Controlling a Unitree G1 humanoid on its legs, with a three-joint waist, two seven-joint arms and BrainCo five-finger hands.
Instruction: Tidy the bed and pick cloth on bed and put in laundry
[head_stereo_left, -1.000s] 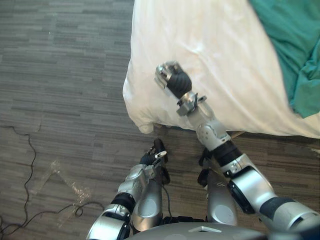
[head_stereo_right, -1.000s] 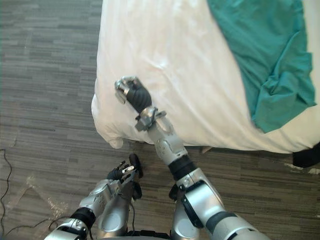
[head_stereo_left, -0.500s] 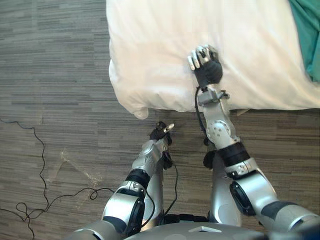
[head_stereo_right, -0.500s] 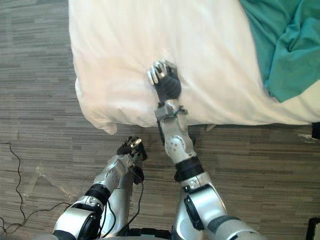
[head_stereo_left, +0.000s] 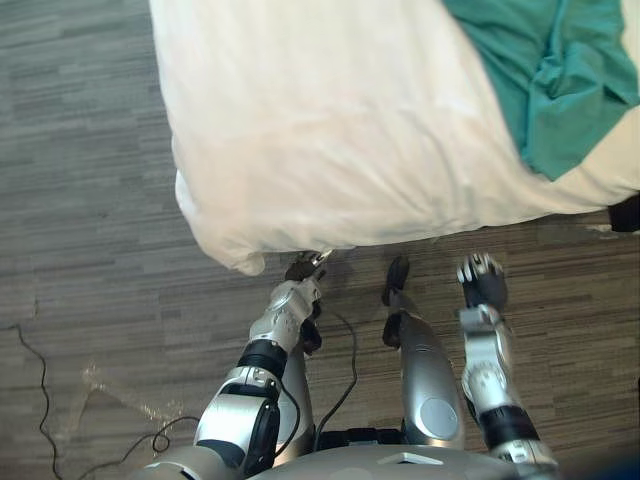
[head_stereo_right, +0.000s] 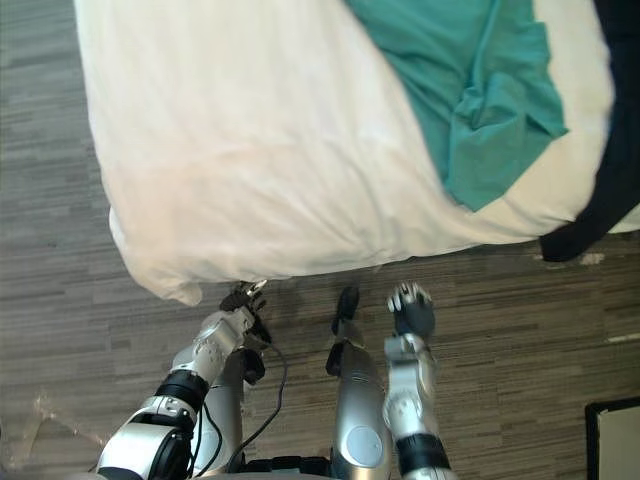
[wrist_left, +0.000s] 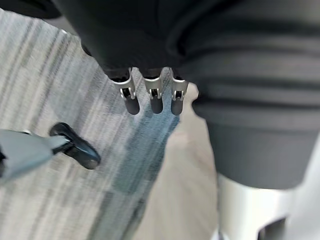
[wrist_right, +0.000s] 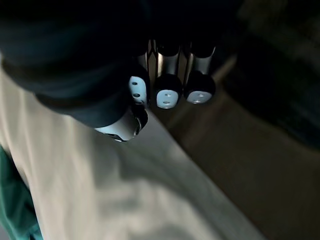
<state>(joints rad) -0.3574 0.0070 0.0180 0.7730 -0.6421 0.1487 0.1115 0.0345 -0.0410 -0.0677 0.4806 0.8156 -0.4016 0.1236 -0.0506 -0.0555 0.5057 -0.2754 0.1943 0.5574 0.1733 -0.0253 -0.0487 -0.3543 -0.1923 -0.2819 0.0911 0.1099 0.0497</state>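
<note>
The green cloth is being left crumpled on the bed, while left hand, fingers loose, and right hand, curled on nothing, are being held low, probably for stepping nearer.

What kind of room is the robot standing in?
Most likely a bedroom: a white-covered bed, a teal cloth lying on it, and wood-look floor alongside.

A grey-brown wood-plank floor spans the lower frame. A dark-rimmed pale rectangular object sits in the lower right corner.
</note>
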